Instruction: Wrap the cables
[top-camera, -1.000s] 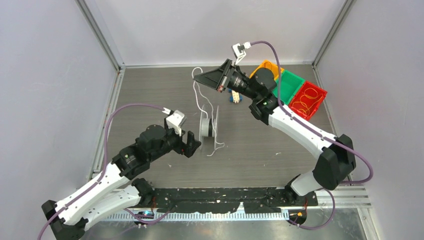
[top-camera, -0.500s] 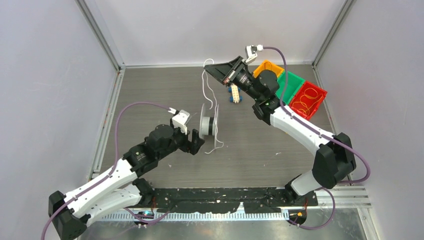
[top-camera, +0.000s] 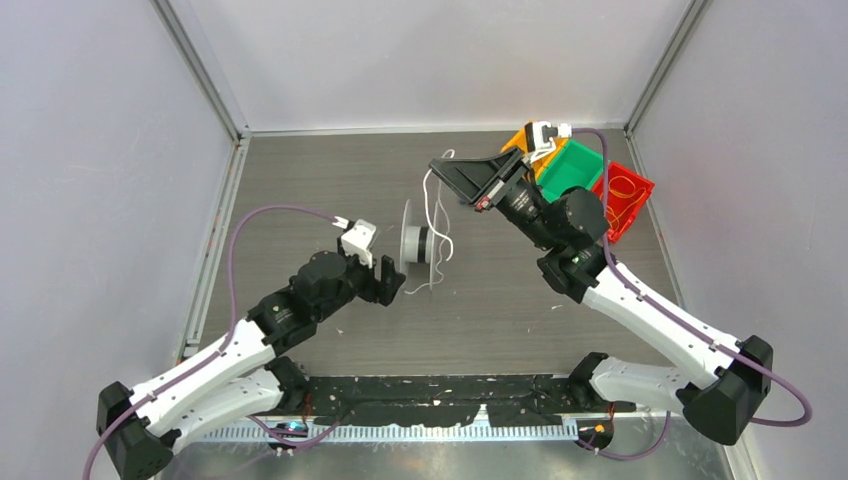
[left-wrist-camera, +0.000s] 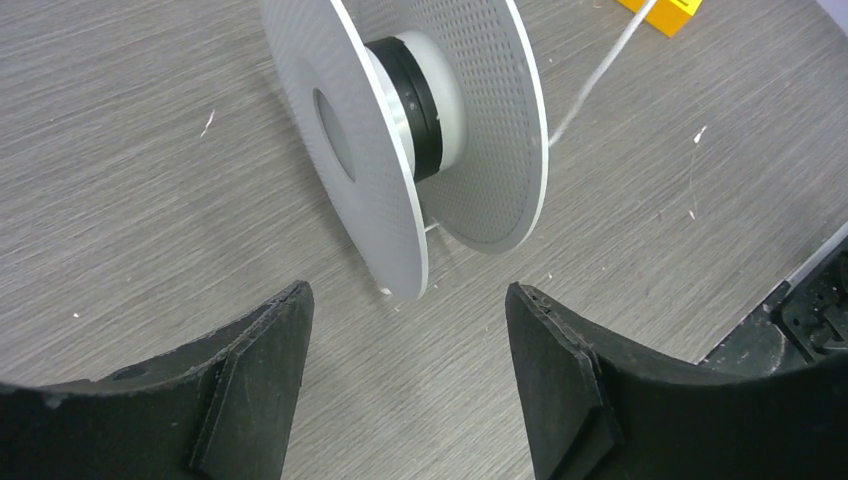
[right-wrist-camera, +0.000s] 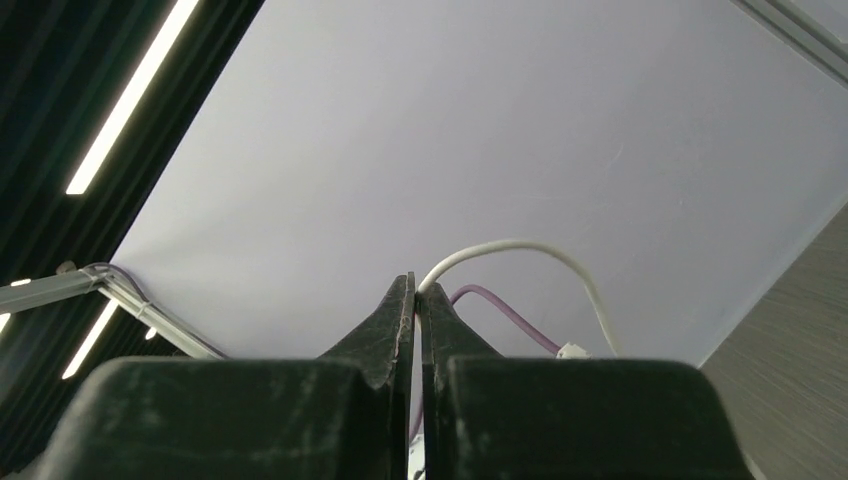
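Top external view gives you the whole step. The right gripper (top-camera: 440, 165), raised over the surface (top-camera: 300, 200), pinches the white cable (top-camera: 428, 195), which hangs down to the spool (top-camera: 418, 245) standing on its edge. The left gripper (top-camera: 392, 285) hovers just beside the spool, jaws spread, touching nothing.

I judge you are in the middle of the winding. The next move calls for leading the cable around the hub, between the two flanges, and keeping it taut.

Right wrist view confirms that the jaws are pressed together on the cable (right-wrist-camera: 520, 245). The left wrist view and the top external view show the hub; how much cable is wound there, I cannot tell.
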